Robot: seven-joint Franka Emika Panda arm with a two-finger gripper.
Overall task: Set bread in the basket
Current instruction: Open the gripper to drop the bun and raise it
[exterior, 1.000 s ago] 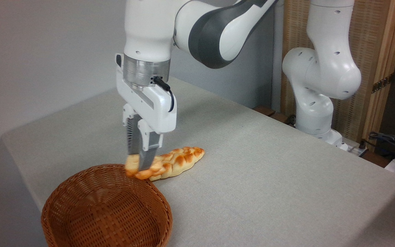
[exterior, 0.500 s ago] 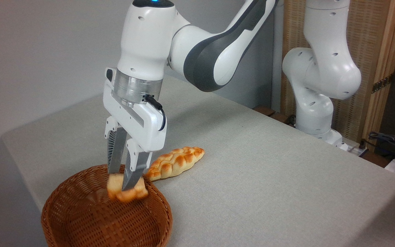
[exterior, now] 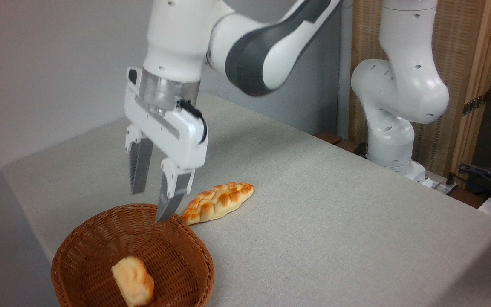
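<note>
White arm is pointing its gripper (exterior: 149, 204) down at a tilt, jaws spread and empty, hovering over the basket (exterior: 100, 238) rim above the bread (exterior: 133, 281).

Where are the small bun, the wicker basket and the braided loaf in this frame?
small bun (exterior: 132, 281): fixed camera, on its pale top face.
wicker basket (exterior: 194, 247): fixed camera, on its right rim.
braided loaf (exterior: 218, 201): fixed camera, on its middle plait.

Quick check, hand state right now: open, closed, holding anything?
Hand: open, holding nothing; the bun lies in the basket below it.
</note>
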